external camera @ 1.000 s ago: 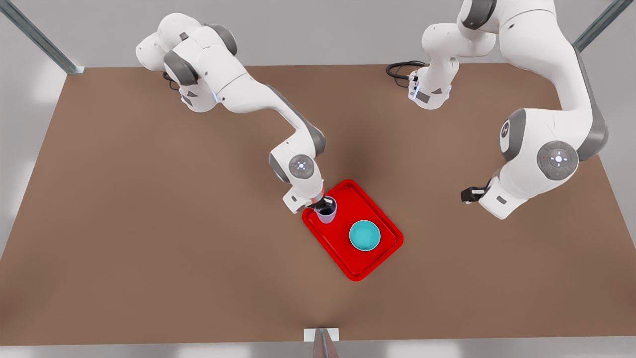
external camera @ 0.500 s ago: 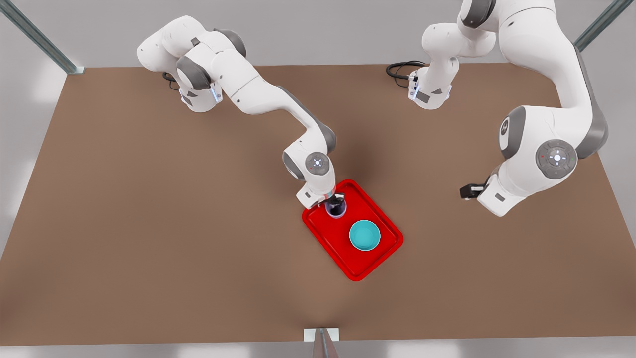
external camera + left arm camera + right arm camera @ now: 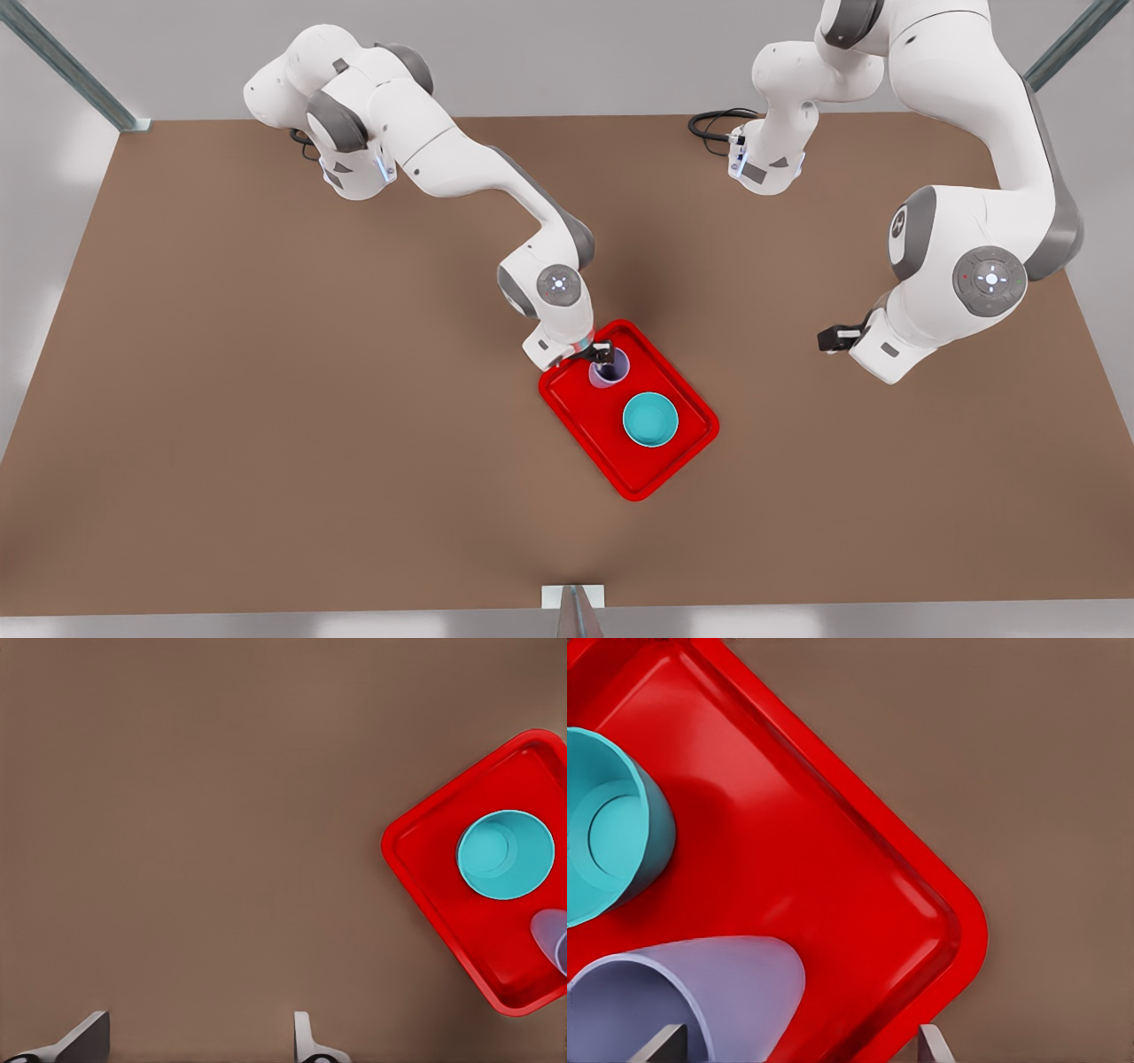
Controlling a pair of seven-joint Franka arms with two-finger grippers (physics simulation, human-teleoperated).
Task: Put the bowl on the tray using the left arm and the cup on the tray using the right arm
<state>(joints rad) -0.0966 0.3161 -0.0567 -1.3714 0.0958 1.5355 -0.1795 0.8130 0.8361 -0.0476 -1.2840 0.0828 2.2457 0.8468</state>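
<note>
Front view: pale lavender handleless cup (image 3: pixel 609 369) sits over the 11 o'clock part of the bright red rounded-corner tray (image 3: pixel 687 447), smooth teal round bowl (image 3: pixel 650 420) already on the tray near its centre, just beside the cup, not touching.

Right end effector (image 3: pixel 601 355) is at the cup rim, fingers spread with one inside the cup wall and one outside per the right wrist view; can't tell whether it's clamped or slack. Cup (image 3: pixel 682 997) looks tilted there, bowl (image 3: pixel 607 850) close by.

Left end effector (image 3: pixel 831 338) waits over the bare brown surface (image 3: pixel 266 399) at 3 o'clock from the tray, fingers apart, nothing between them.

Risks:
- if the cup isn't seated flat, letting go tips it
- a finger inside the rim can drag it on retreat
- a sideways exit would nudge the bowl

Black cable coil (image 3: pixel 713 122) at 12 o'clock, well clear.
</note>
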